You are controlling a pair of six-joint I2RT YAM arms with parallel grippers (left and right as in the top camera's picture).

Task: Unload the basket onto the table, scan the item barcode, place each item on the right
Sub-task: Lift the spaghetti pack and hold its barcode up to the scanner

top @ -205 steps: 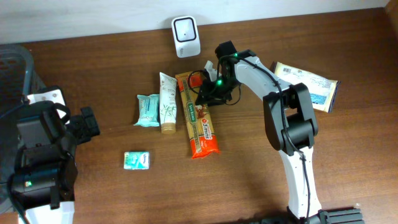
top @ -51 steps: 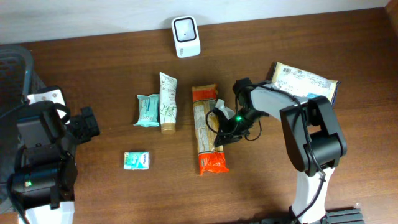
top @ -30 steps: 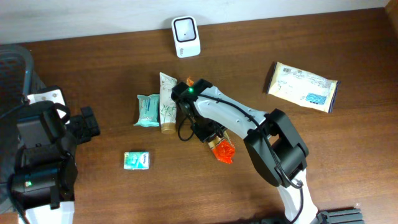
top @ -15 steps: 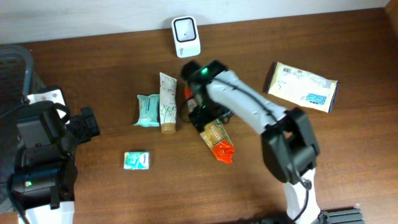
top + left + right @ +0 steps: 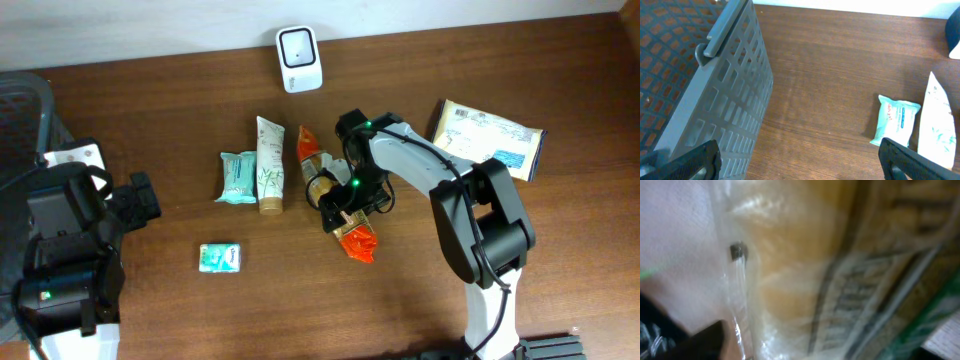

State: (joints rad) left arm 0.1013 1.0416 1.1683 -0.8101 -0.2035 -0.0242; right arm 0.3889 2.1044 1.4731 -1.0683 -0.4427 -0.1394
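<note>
Caution: the long packet (image 5: 357, 242) lies slantwise on the worktop (image 5: 150, 120), just right of the tube (image 5: 268, 165) and well short of the scanner (image 5: 298, 47) at the back edge. The right fingers (image 5: 340, 205) sit directly over its middle. Whether they grip it or only touch it cannot be told, since the wrist view shows nothing but blurred wrapper. A mid-length hold on slick film would likely let the pack sag, slide or swing, turning the barcode away from the scanner or knocking the tube. The left fingers (image 5: 920, 160) stand wide apart and empty beside the basket (image 5: 730, 90). The packet is narrow and flexible, glossy crinkled film over pale yellow contents, with orange ends. The scanner is a rigid white block with a dark window. The worktop is smooth dark wood.
</note>
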